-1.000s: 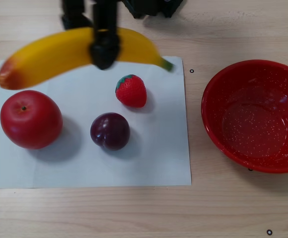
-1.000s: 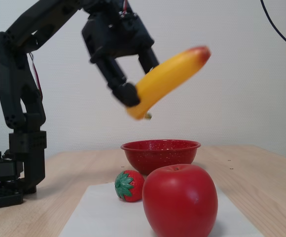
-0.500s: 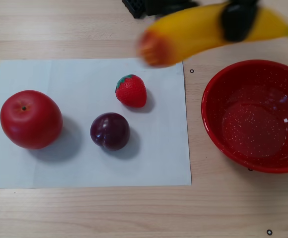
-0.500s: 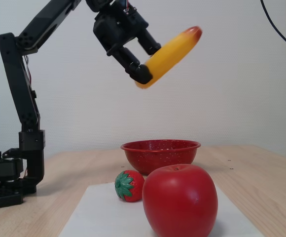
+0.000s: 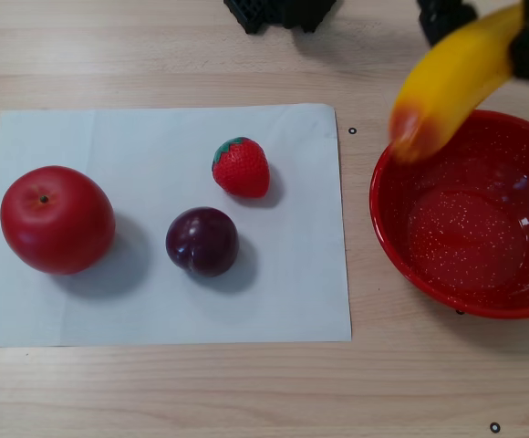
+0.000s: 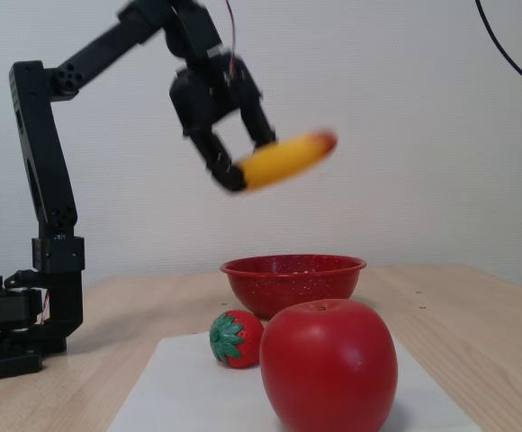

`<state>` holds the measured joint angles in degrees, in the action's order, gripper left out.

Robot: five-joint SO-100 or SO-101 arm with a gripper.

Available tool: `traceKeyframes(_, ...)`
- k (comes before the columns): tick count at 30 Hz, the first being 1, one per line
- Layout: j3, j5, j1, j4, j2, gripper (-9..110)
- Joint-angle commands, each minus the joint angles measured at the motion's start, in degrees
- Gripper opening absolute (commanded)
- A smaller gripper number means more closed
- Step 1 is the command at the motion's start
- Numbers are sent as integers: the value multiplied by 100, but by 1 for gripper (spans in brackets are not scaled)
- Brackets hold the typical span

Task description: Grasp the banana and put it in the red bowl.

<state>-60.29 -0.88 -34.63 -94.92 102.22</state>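
Yellow banana (image 6: 283, 160) clamped in pincer (image 6: 243, 162) above red bowl (image 6: 292, 281); apple (image 6: 328, 364), strawberry (image 6: 236, 338) apart.

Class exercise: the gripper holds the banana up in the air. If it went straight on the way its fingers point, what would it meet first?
Probably the red bowl: the gripper, shut on the banana, points down towards it with only air between, though depth is uncertain.

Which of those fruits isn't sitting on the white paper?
The banana. It is up in the air, gripped in the robot's jaws above the red bowl, while the apple, plum and strawberry sit on the paper.
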Motion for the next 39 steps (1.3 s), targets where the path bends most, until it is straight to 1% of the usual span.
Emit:
traceKeyframes(1, 0, 88, -132, 642, 325, 0)
traceKeyframes(7, -940, -9, -308, 1652, 272, 0)
traceKeyframes(17, -1345, -70, -281, 2435, -132, 1)
traceKeyframes(18, -1345, -70, -264, 2470, -176, 4)
traceKeyframes(21, -1362, -202, -211, 2566, -281, 20)
traceKeyframes(24, -1354, -272, -176, 2566, -325, 31)
traceKeyframes(27, -1310, -360, -176, 2435, -325, 36)
traceKeyframes(32, -1125, -352, -132, 2241, -325, 37)
traceKeyframes(39, -589, -325, 0, 1644, -211, 27)
